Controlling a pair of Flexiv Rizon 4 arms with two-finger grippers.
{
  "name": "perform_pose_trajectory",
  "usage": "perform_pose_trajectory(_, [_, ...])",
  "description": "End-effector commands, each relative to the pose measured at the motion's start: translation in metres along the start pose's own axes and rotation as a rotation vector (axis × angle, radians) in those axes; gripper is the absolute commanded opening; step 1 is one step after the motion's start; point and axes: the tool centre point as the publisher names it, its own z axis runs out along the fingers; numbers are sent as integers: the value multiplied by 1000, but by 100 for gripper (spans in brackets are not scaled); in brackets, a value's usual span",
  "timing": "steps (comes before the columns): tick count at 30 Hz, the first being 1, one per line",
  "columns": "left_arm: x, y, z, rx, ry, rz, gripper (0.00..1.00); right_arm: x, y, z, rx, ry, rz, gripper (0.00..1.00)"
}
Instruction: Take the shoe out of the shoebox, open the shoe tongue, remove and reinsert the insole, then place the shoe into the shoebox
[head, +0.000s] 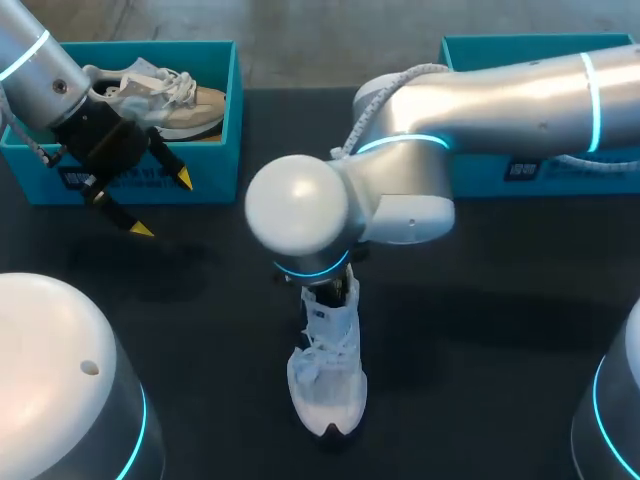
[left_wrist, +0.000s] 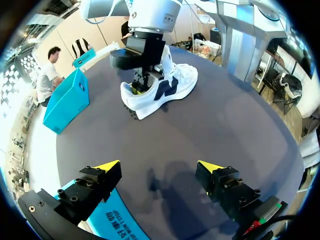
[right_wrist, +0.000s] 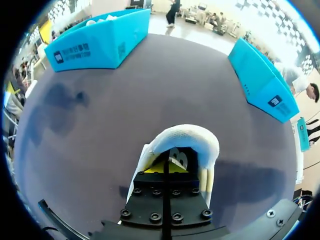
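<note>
Shoe: the white shoe (head: 325, 385) stands upright on the dark table (head: 500, 330), near the middle, out of both boxes and well apart from them.
Right gripper: the right gripper (right_wrist: 166, 167) is pushed down into the shoe's opening with its fingers drawn close together. From where I stand I can't tell whether they pinch the insole or nothing at all.
Left gripper: the left gripper (head: 160, 203) hangs spread wide and empty in front of the left shoebox (head: 215, 175), far from the shoe.
Boxes: the left shoebox holds a second, beige shoe (head: 190, 105). The right shoebox (head: 460, 55) sits at the far right, partly behind the right arm.
Risk, shoe lifting: nothing pins the shoe down. If the right arm pulls up on a snug insole, I'd expect the whole shoe to rise with it.
Risk, tipping: the shoe is narrow and stands on its sole alone. Any sideways drag from the fingers inside could roll it onto its side.
Risk, poor grip: a shallow pinch on the insole's edge could slip, or fold the insole rather than draw it out.
Risk, snagging: the collar wraps closely round the fingers, so they could catch the lining or the laces on the way out.
Risk, wrong box: with one box occupied, the shoe could land on top of the beige one.
</note>
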Motion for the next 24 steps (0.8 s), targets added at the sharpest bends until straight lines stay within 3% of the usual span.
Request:
perform_pose_trajectory(1, [1, 0, 0, -3, 1, 0, 100, -5, -3, 0, -5, 48, 408, 0])
perform_pose_trajectory(16, [1, 0, 0, -3, 1, 0, 100, 10, -6, 35, 156, 217, 430, 0])
perform_pose_trajectory(20, [1, 0, 0, -3, 1, 0, 100, 15, -11, 40, 183, 222, 423, 0])
perform_pose_trajectory(24, [1, 0, 0, -3, 1, 0, 100, 21, -18, 43, 206, 157, 419, 0])
